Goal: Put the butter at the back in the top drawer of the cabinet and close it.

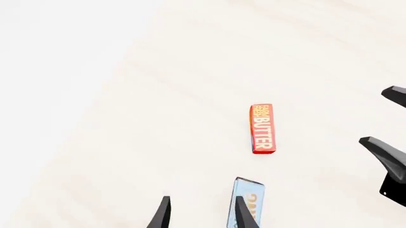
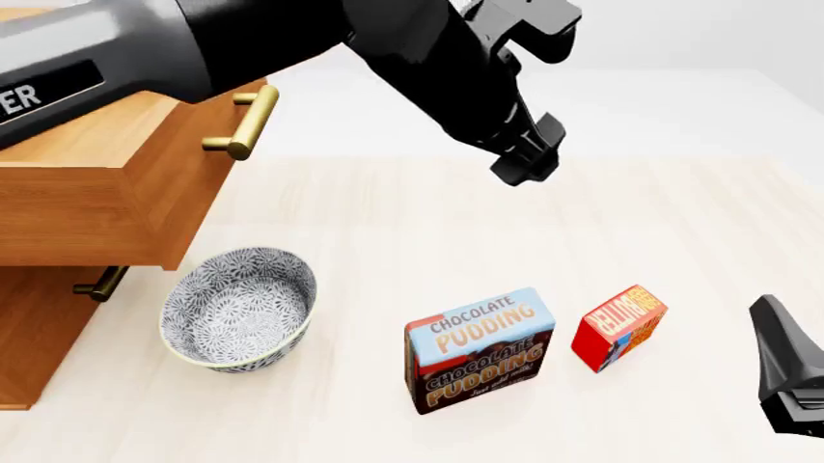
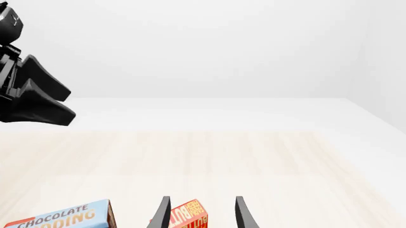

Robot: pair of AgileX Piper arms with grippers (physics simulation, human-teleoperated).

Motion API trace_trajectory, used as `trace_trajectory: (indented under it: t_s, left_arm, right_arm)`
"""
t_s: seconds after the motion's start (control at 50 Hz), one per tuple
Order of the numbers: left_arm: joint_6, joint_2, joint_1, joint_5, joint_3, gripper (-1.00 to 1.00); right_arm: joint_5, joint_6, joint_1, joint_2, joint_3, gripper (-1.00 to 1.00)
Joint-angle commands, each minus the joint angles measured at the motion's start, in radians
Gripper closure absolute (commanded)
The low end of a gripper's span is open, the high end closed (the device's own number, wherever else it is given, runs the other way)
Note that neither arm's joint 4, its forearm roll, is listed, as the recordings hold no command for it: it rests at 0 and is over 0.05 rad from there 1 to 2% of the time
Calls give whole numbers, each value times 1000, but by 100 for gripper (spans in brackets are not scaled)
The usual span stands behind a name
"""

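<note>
Butter (image 2: 618, 326), a small red box, stands on the pale surface (image 2: 425, 227) just right of the chocolate pudding box (image 2: 480, 349). A patterned bowl (image 2: 238, 309) sits further left, in front of the cabinet (image 2: 33, 333), whose top drawer (image 2: 103, 203) is pulled out. The left gripper (image 1: 199, 213) hangs high over the surface, jaws apart and empty. The right gripper (image 3: 199, 211) hovers near the butter, jaws apart, holding nothing.

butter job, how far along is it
Done: the top drawer already stands pulled out of the cabinet. In hand: nothing; the butter sits on the table beside the pudding box, with the open right gripper not yet lined up on it. Left: grasping, placing, closing.
</note>
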Motion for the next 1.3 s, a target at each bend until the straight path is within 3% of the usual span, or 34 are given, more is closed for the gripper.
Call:
trace_trajectory:
  t_s: [0.02,1.3]
  left_arm:
    - [-11,54,-27,10,-44,-100]
    - [-87,285,-121,32,-185,-100]
  right_arm:
    - [0,0,0,0,0,-100]
    - [0,0,0,0,0,-100]
